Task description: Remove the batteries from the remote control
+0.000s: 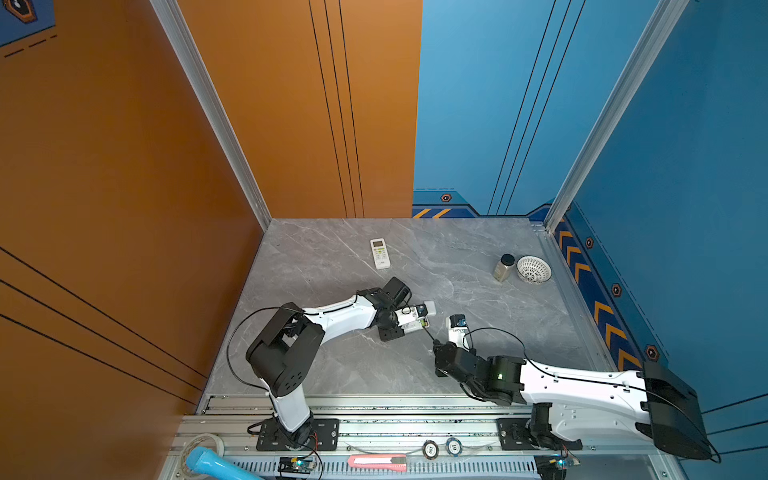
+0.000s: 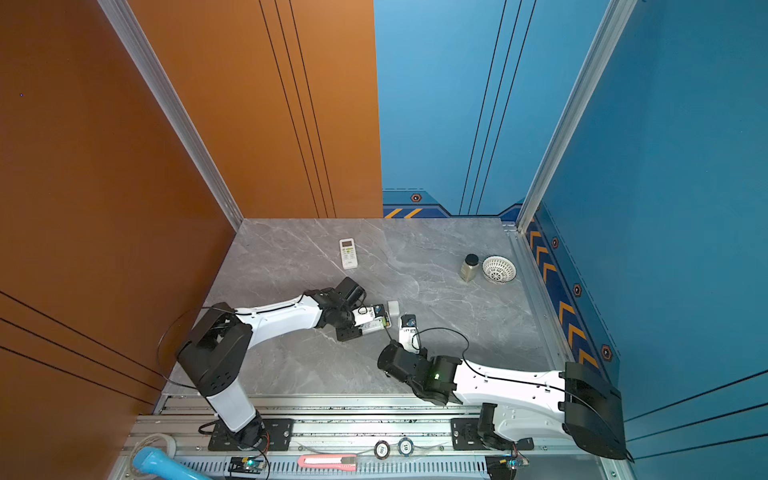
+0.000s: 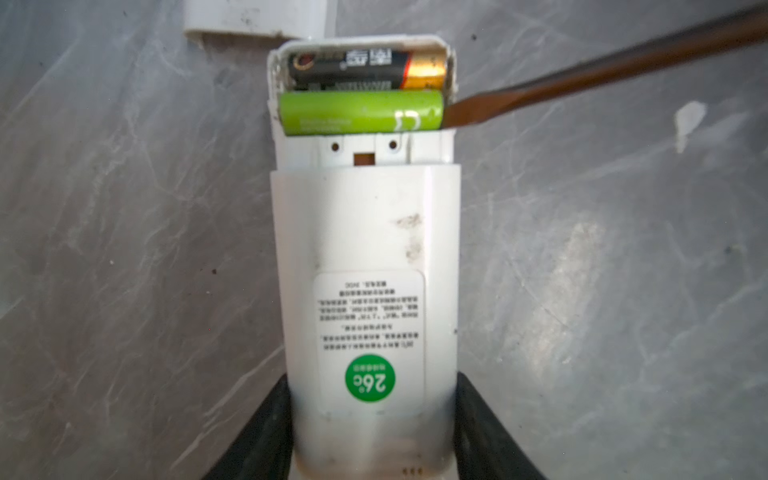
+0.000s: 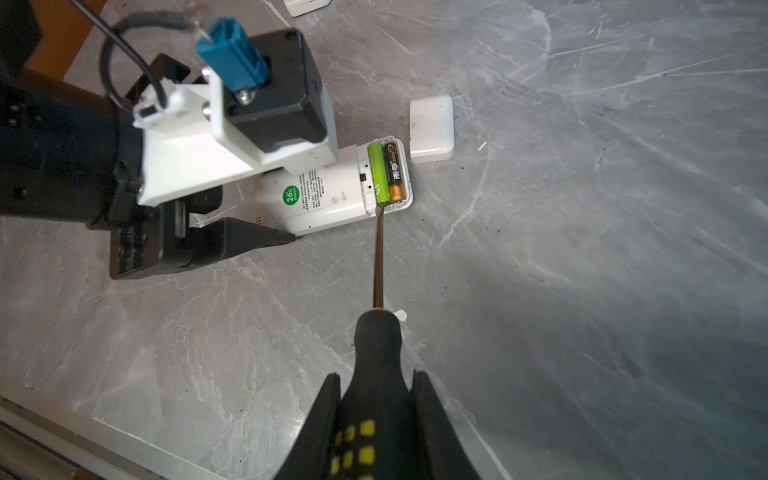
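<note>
My left gripper (image 3: 372, 380) is shut on a white remote control (image 3: 365, 232) that lies back-up on the table. Its battery bay is open and holds two batteries side by side: a lime green one (image 3: 361, 113) and a black one with a gold end (image 3: 357, 68). My right gripper (image 4: 376, 376) is shut on the handle of a black-and-yellow screwdriver (image 4: 376, 345). The flat tip of the screwdriver touches the end of the green battery (image 4: 378, 172) at the bay's edge. In both top views the two grippers (image 1: 399, 322) (image 1: 440, 351) face each other mid-table.
The white battery cover (image 4: 431, 129) lies loose just beyond the remote's open end. A second remote (image 1: 380, 253) lies face up at the back. A jar (image 1: 504, 268) and a white basket (image 1: 534, 269) stand at the back right. A box cutter (image 1: 377, 462) rests on the front rail.
</note>
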`<state>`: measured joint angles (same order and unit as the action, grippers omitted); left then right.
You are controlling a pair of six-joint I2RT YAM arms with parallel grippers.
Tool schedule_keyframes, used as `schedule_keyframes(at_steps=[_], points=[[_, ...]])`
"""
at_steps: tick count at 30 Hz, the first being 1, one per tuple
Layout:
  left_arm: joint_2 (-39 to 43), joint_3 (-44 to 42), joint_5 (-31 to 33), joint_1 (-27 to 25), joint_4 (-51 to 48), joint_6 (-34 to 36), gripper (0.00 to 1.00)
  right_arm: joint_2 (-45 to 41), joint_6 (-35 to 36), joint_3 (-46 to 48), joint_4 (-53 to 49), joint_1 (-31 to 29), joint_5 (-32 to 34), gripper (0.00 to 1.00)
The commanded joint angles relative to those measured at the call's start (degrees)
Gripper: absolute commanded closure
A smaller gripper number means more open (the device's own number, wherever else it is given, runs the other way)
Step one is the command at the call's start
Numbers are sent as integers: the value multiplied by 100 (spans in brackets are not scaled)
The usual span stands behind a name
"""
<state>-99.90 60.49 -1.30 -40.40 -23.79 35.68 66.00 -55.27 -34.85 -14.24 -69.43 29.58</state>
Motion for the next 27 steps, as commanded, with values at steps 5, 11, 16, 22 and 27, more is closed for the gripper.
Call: schedule_keyframes(at_steps=[5, 11, 16, 22, 27], points=[[-240, 137, -464, -136, -586, 98, 82, -551, 200, -5, 1121, -133, 1295, 100], [-285, 195, -364, -115, -590, -44, 82, -781, -167, -66, 265, -65, 1158, 100], [-278, 211, -234, -142, -546, -71, 81, -1174, -866, -56, -877, 147, 1073, 100], [-9, 51, 393, -244, -175, 32, 80, -1447, -950, -121, -1342, 1223, -901, 100], [-8, 51, 379, -266, -174, 84, 80, -1366, -661, -285, -1233, 1510, -2002, 100]])
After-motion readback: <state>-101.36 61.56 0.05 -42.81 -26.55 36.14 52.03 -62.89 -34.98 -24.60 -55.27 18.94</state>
